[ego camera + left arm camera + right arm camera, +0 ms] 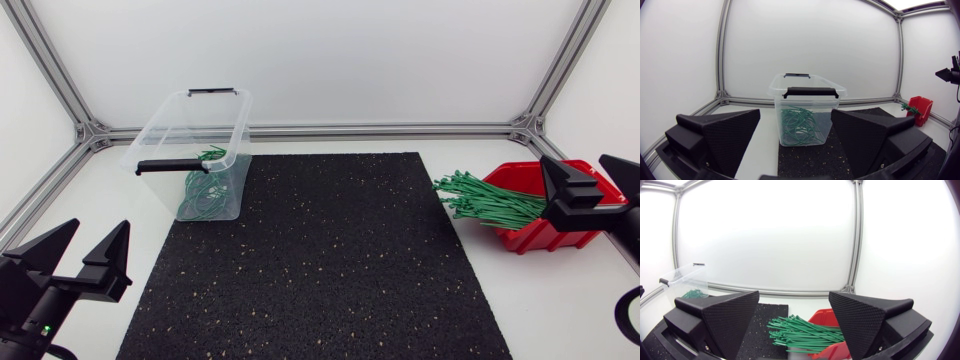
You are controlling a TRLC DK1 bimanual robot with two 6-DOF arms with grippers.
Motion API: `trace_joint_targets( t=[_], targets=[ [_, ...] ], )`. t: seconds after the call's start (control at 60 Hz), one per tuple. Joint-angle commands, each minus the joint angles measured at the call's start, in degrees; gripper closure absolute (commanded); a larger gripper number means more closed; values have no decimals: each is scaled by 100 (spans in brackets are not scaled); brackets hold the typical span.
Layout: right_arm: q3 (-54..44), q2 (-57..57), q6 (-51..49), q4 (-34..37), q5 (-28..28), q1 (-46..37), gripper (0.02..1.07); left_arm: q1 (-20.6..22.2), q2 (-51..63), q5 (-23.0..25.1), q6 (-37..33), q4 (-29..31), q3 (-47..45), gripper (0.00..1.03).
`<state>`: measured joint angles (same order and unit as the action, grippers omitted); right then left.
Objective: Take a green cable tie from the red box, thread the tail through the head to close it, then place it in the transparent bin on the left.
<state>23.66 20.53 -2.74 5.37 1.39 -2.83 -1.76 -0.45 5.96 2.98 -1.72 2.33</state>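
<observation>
Right claw (794, 297) stands wide and empty, with the green cable ties (800, 332) just ahead. We risk pinching several ties, since they lie bunched.

This is a robotics lab bench, closed in like a test booth. White panels (330, 50) in an aluminium frame (380, 129) wall a white table (560, 300) with a black speckled mat (320, 260). The left arm (30, 320) and right arm (627, 235) flank it.
</observation>
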Motion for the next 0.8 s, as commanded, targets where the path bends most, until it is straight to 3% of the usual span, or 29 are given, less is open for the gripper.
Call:
trace_joint_targets(
  t=[0.0, 0.167, 0.283, 0.367, 0.467, 0.667, 0.783],
  targets=[
    [561, 548, -341, 351, -33, -104, 7, 0, -17, -7, 27, 22, -250, 4],
    [1607, 1559, -1000, 1292, 345, -385, 10, 0, -17, -7, 18, 31, -250, 4],
    [2248, 2209, -2046, 1995, 512, -482, 10, -9, -17, -7, 18, 31, -250, 4],
    [2486, 2526, -2195, 2100, 573, -569, 10, -9, -17, -7, 18, 31, -250, 4],
    [2635, 2904, -2969, 2390, 1276, -816, 13, -9, -17, -7, 27, 31, -250, 4],
    [3136, 3826, -3997, 2847, 1971, -1220, 16, 0, -17, -7, 27, 22, -250, 4],
    [3408, 4125, -4876, 3410, 2041, -1273, 16, 0, -17, -7, 27, 31, -250, 4]
  ],
)
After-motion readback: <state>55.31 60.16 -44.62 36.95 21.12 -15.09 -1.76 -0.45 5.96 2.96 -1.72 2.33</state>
